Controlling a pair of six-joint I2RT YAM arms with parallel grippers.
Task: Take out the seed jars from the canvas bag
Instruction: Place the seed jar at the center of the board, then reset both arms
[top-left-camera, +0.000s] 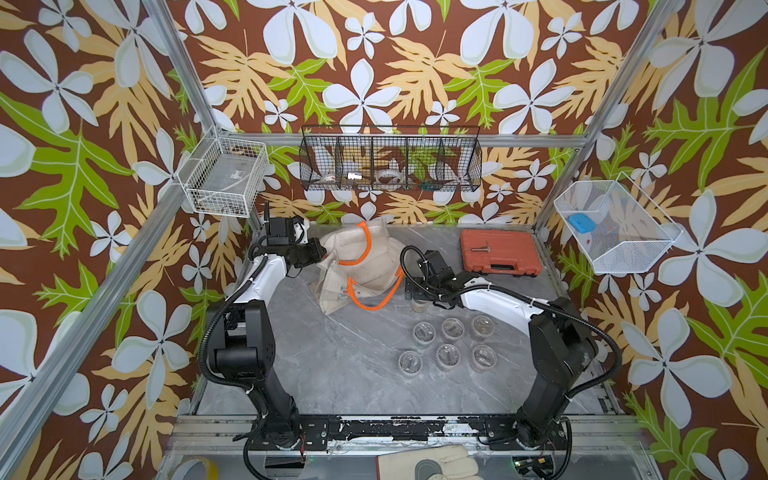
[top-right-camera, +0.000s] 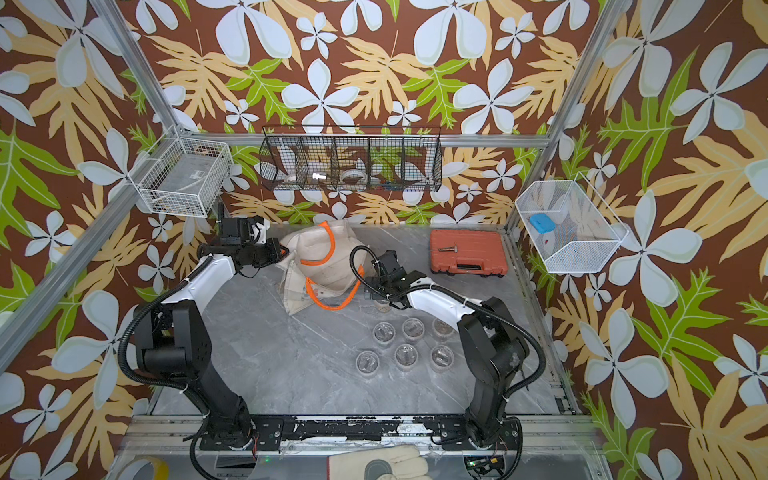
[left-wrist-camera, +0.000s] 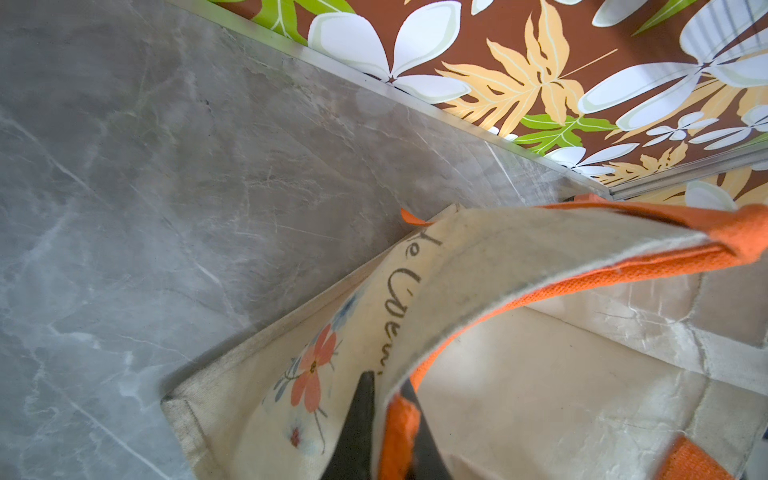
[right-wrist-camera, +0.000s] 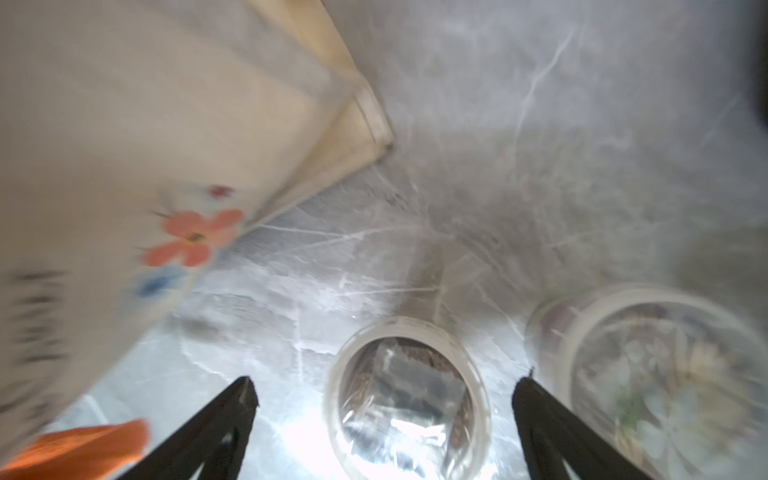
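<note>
Because the right wrist view is smeared with blur, the canvas bag (right-wrist-camera: 124, 145) shows there only as a pale mass with an orange flower print, and a neighbouring jar (right-wrist-camera: 665, 382) is cut off by the frame edge. The right gripper (right-wrist-camera: 386, 378) stands wide open over a seed jar (right-wrist-camera: 405, 399) — its fingers flank the jar without touching it. In both top views the wrist covers most of that jar (top-left-camera: 419, 306), which sits just beside the bag's near orange handle (top-left-camera: 374, 297).

The left gripper (left-wrist-camera: 386, 388) is clamped on the bag's rim, with cloth and orange strap pinched between fingers that run off the frame. Inside the bag only pale lining shows; the folded rim hides the rest.

The bag lies slumped at the back of the grey tabletop (top-left-camera: 332, 374), its long axis running roughly from the back wall toward the front — which way its mouth faces is hard to tell from above. Six more jars (top-left-camera: 447, 356) stand upright, lids up, in two rows of three nearer the front, well apart from the bag. In a top view the right arm hides part of one (top-right-camera: 442, 328).
</note>
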